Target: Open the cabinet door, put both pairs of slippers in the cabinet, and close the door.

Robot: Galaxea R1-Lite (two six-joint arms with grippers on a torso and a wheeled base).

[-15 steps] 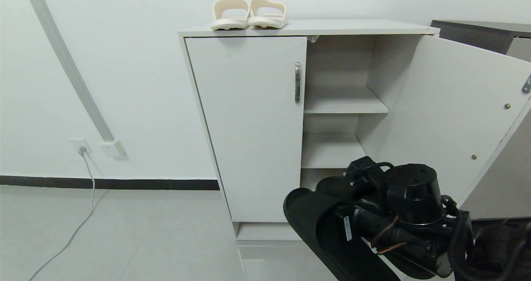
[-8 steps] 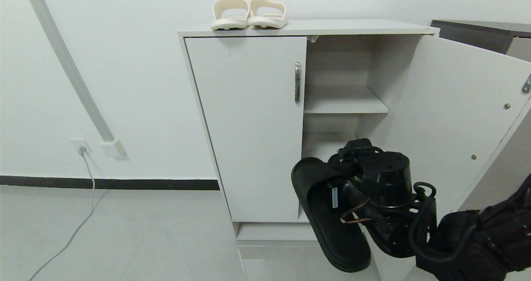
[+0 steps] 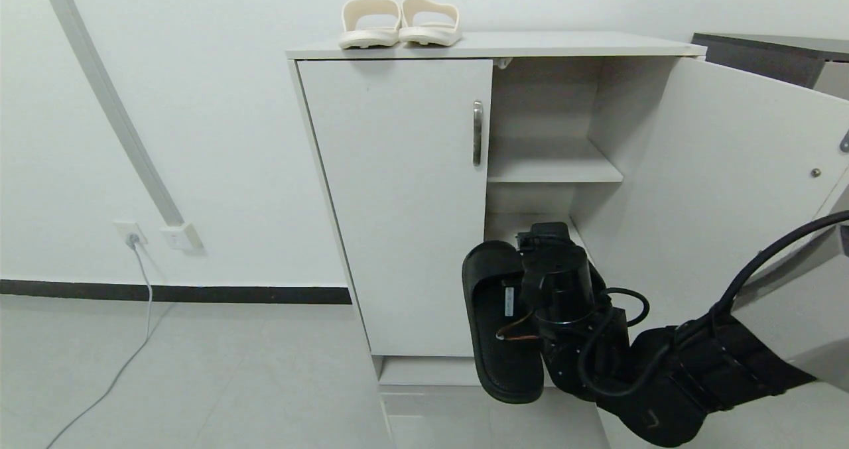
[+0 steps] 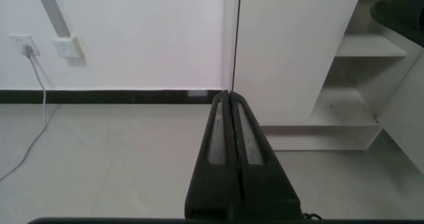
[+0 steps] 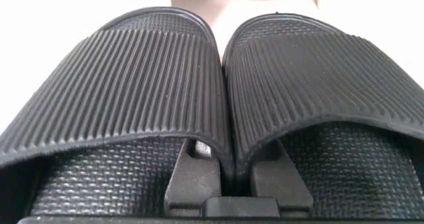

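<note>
Pinching a pair of black rubber slide slippers [image 5: 152, 78] with the right gripper [image 5: 230, 177], inner strap walls squeezed between the fingers, ribbed bands arching outside them, pebbled footbeds alongside. Just ahead of the fingertips, an open white laminate cabinet [image 3: 398, 203]. Might snag a long dangling sole on the shut door's edge, or possibly slip on pliant rubber. Left gripper [image 4: 233, 138] clenched, empty.
</note>
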